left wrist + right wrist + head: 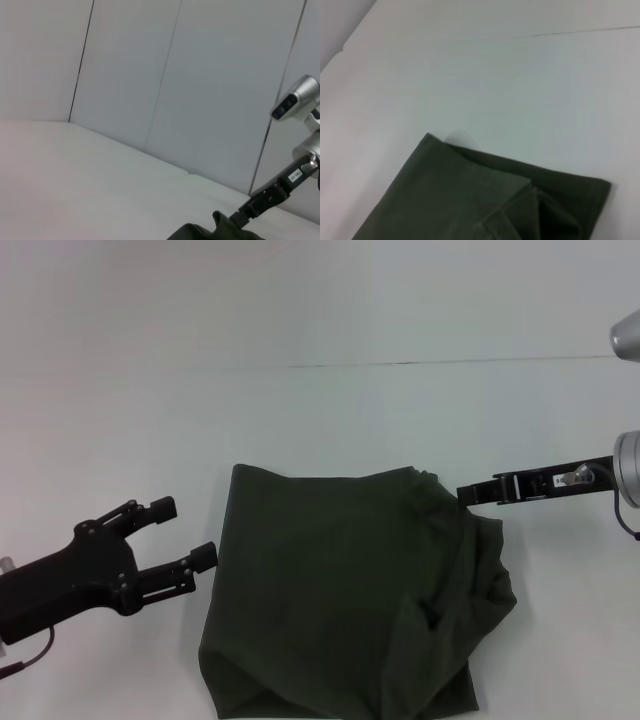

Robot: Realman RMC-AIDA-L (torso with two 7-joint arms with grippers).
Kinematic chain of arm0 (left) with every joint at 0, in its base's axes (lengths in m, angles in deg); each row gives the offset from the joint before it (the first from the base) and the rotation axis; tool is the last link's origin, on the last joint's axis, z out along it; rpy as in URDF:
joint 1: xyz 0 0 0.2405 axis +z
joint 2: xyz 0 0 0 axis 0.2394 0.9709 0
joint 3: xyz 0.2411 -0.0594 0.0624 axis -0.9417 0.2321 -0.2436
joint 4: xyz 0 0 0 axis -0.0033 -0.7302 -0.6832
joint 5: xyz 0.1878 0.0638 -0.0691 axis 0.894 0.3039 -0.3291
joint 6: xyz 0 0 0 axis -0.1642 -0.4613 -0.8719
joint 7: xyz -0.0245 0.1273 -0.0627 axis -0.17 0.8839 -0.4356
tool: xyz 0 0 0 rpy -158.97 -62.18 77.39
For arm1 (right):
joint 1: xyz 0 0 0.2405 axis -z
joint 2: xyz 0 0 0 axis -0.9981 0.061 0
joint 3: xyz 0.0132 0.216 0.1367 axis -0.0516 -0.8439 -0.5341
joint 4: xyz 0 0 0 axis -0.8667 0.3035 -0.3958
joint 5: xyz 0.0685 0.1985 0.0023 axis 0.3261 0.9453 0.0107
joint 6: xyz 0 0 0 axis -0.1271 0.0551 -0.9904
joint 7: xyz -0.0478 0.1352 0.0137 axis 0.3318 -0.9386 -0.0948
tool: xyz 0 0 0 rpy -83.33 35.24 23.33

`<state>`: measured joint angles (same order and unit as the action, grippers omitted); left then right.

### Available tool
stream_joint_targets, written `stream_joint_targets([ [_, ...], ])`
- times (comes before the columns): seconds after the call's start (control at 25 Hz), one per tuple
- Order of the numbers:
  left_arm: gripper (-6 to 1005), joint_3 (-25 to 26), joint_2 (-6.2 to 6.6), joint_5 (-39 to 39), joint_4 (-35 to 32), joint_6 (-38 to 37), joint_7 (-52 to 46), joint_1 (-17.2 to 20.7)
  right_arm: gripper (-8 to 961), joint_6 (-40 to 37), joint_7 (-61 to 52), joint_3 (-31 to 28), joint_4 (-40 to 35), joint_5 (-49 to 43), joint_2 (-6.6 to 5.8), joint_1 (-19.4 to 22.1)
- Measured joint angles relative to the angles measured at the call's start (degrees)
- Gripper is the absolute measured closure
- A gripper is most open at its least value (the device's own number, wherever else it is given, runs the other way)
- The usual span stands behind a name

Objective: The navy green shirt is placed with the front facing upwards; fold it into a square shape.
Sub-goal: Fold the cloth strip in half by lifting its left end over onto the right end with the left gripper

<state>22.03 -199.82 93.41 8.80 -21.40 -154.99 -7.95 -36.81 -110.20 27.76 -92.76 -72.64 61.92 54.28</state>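
Observation:
The navy green shirt (340, 590) lies folded on the white table in a rough rectangle, plain green side up, with its right side rumpled. In the head view my left gripper (190, 531) hovers open just left of the shirt's left edge, nothing between its fingers. My right gripper (465, 494) reaches in from the right and meets the shirt's far right corner. The left wrist view shows that gripper (239, 217) pinching a small raised peak of the shirt (210, 232). The right wrist view shows the shirt's (460, 200) far edge with a folded layer on top.
The white table (320, 410) stretches bare beyond the shirt, with a thin seam (400, 364) running across it. Silver joints of my right arm (628, 335) hang at the right edge. A pale panelled wall (150, 75) stands behind the table.

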Motion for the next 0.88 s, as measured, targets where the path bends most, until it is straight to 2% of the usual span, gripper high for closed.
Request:
stream_joint_targets([
  [0.32, 80, -0.02, 0.0, -0.48, 0.42, -1.25, 0.01, -0.11, 721, 2.83, 0.22, -4.26, 1.89, 0.19, -0.11, 0.39],
  [0.56, 80, -0.02, 0.0, -1.25, 0.53, -1.52, 0.01, -0.06, 707, 2.79, 1.59, -8.08, 3.56, 0.76, -0.2, 0.0],
  [0.76, 80, -0.01, 0.0, -2.41, 0.59, -1.99, 0.0, -0.03, 696, -2.49, 7.93, -11.96, 3.71, 9.73, -0.28, 0.68],
  [0.84, 80, -0.01, 0.0, -2.53, 0.59, -2.04, -0.13, -0.05, 501, -5.5, 10.25, -12.83, 4.04, 13.37, -0.39, 0.74],
  [0.88, 80, 0.0, 0.0, -2.65, 0.6, -2.03, -0.21, -0.1, 484, -6.99, 11.15, -13.02, 4.27, 15.0, -0.48, 0.68],
])
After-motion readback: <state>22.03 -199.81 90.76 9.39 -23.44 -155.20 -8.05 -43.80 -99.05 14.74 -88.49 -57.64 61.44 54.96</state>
